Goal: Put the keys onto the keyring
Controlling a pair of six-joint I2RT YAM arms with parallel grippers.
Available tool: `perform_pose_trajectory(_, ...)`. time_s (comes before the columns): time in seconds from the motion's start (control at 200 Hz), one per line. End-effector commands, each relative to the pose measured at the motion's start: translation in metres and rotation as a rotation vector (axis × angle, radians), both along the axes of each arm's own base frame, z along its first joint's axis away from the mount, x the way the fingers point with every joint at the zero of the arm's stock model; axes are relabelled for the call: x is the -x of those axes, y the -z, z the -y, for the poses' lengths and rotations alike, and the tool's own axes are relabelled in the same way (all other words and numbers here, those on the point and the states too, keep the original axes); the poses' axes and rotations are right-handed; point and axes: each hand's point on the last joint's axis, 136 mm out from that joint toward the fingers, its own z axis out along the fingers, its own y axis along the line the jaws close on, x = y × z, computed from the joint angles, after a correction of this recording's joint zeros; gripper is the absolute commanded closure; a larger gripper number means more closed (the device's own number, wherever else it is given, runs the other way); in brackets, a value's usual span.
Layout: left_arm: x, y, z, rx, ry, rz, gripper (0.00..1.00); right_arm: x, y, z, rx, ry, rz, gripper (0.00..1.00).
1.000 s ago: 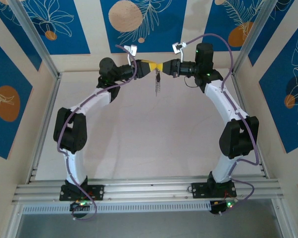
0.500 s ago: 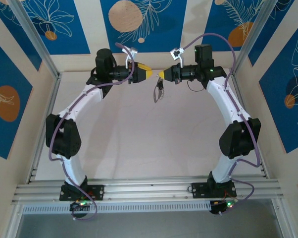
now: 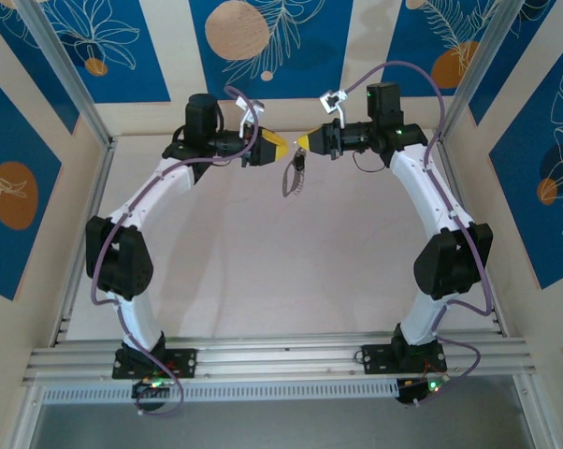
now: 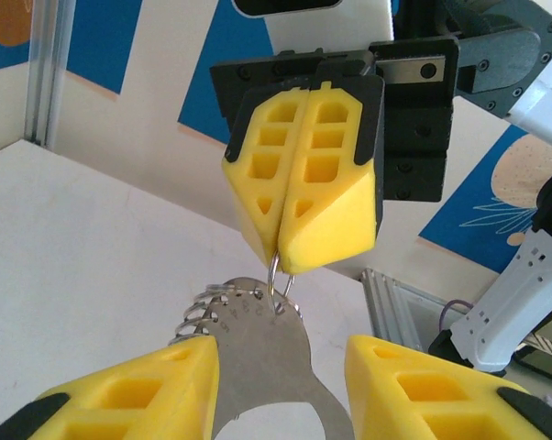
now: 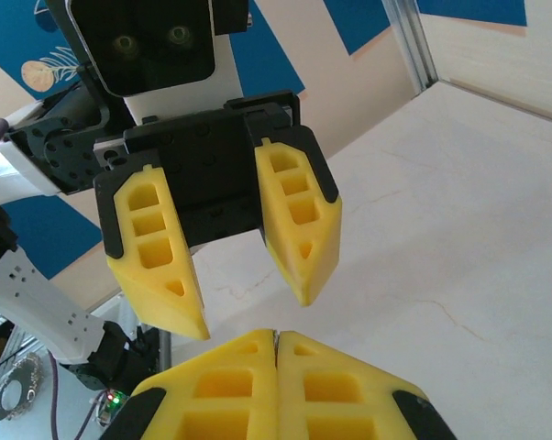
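Observation:
The keyring (image 3: pixel 292 178), a grey loop, dangles over the back of the table from my right gripper (image 3: pixel 303 142). In the left wrist view it is a flat silvery loop (image 4: pixel 258 357) with a wire coil (image 4: pixel 198 307) along its left edge. A thin wire ring (image 4: pixel 277 272) at its top is pinched in my shut right gripper (image 4: pixel 281 266). My left gripper (image 3: pixel 276 143) faces it, open, and its fingers (image 4: pixel 138 390) flank the loop without holding it. I cannot pick out the keys as a separate piece. The right wrist view has my shut right gripper (image 5: pixel 276 335) and the open left gripper (image 5: pixel 253 312).
A pale table (image 3: pixel 263 271) lies between aluminium frame rails (image 3: pixel 85 243). Blue patterned wall panels (image 3: pixel 263 47) stand just behind both grippers. The arm bases sit on a rail (image 3: pixel 281 360) along the near edge.
The two grippers were tip to tip a second ago. My left gripper has backed off to the left and dropped slightly. The keyring stays with the right gripper and has swung a little leftwards.

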Motion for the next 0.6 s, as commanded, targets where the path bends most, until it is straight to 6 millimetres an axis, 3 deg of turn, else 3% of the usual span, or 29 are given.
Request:
perform_pose_trajectory(0.0, 0.009, -0.012, 0.005, 0.041, 0.055, 0.026, 0.6, 0.006, -0.006, -0.007, -0.033, -0.051, -0.004, 1.0)
perform_pose_trajectory(0.595, 0.007, -0.015, 0.019, 0.092, 0.1, -0.002, 0.64, 0.009, -0.014, -0.012, -0.075, -0.08, 0.003, 1.0)
